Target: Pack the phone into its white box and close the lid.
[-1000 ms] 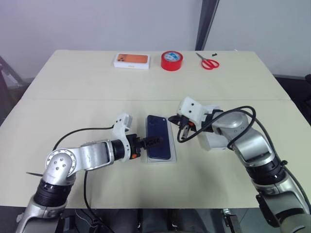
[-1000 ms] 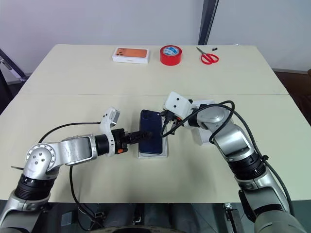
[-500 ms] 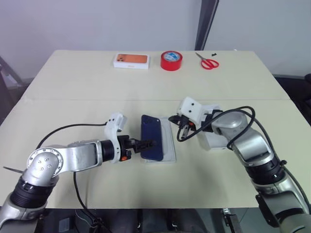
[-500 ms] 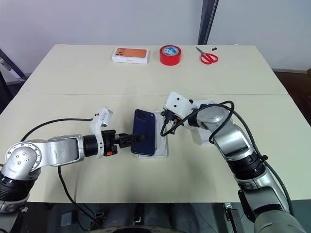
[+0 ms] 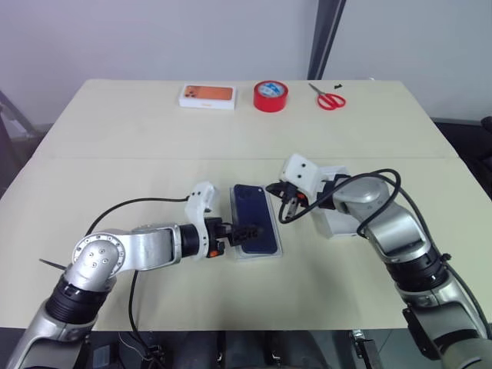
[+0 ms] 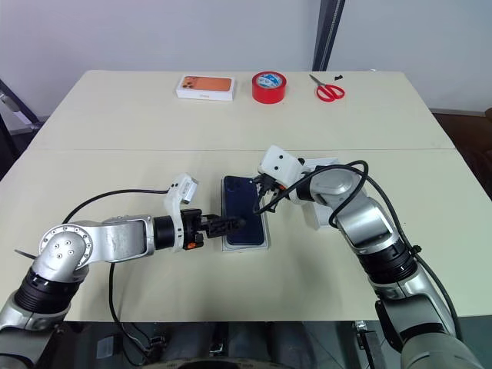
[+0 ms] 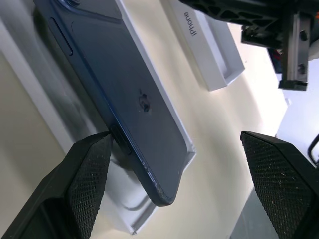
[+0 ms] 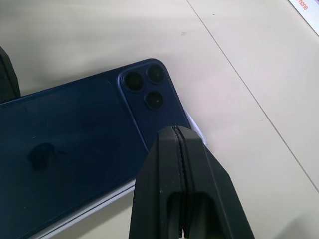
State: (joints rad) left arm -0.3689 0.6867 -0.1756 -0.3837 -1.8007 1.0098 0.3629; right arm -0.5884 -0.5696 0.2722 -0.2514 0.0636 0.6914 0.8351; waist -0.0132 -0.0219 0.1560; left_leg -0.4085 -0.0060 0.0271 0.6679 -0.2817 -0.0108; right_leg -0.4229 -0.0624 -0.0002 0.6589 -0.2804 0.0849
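Navy-blue phone (image 5: 254, 227) lies tilted, unseated, on the white box (image 5: 269, 252), left gripper (image 5: 246, 232) spread wide beside it, right gripper (image 5: 285, 204) pressed together; next, nudge it flat, then fetch the lid (image 5: 335, 222).

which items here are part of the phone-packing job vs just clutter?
Job:
- phone, lying on the white box
- lid, by the right arm
- left gripper, open at the phone
- right gripper, shut

Clutter, far edge:
- orange-picture box
- red tape roll
- scissors
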